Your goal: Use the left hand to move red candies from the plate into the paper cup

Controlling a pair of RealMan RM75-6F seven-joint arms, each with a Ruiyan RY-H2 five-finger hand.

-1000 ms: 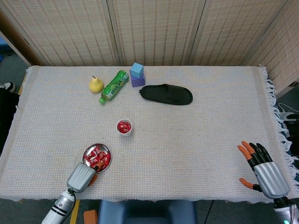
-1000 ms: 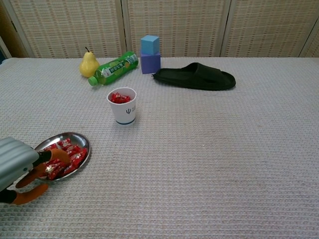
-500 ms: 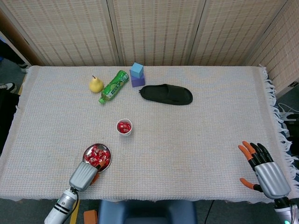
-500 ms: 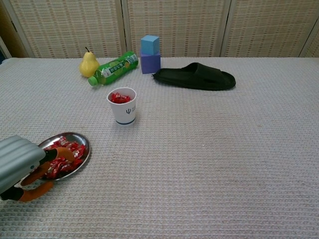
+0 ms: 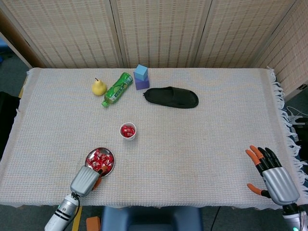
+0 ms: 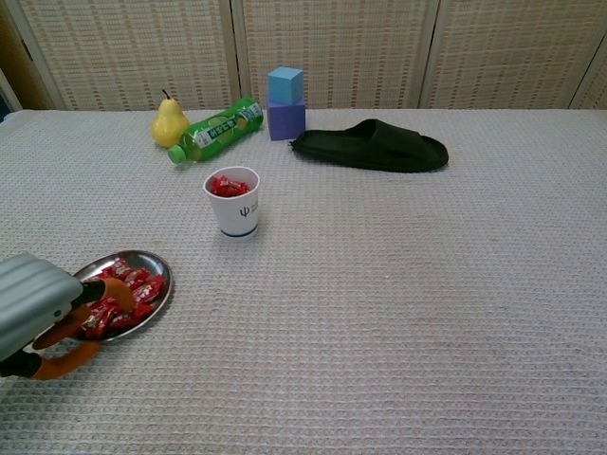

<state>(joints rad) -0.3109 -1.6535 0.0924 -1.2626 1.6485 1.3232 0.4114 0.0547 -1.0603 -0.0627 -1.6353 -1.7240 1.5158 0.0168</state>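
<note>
A: Where is the left hand (image 6: 43, 308) just now?

B: At the near rim of the plate (image 6: 156, 263), low over the surface (image 6: 398, 313). Its orange-tipped fingers (image 6: 116, 285) curl in over the red candies (image 6: 128, 289). Whether a candy is pinched between them I cannot tell; the fingers hide the spot in both views.

A: And the candies themselves?

B: A good heap is on the plate, which sits near the front left edge of the surface. More red candies show inside the paper cup (image 6: 232, 201), which stands upright beyond the plate, well apart from it.

A: So how far along would you say it is?

B: Partway, as I judge it. The cup already holds some, but the plate is far from empty. The step in hand looks like another pick from the plate; the carry to the cup and the drop are not yet done.

A: The right hand (image 5: 273, 174)?

B: Idle at the far front right corner, fingers spread, holding nothing.

A: Anything else about?

B: A pear (image 6: 168, 121), a green bottle (image 6: 216, 130), stacked blocks (image 6: 285, 102) and a black slipper (image 6: 372, 145) lie along the back, away from the work.
</note>
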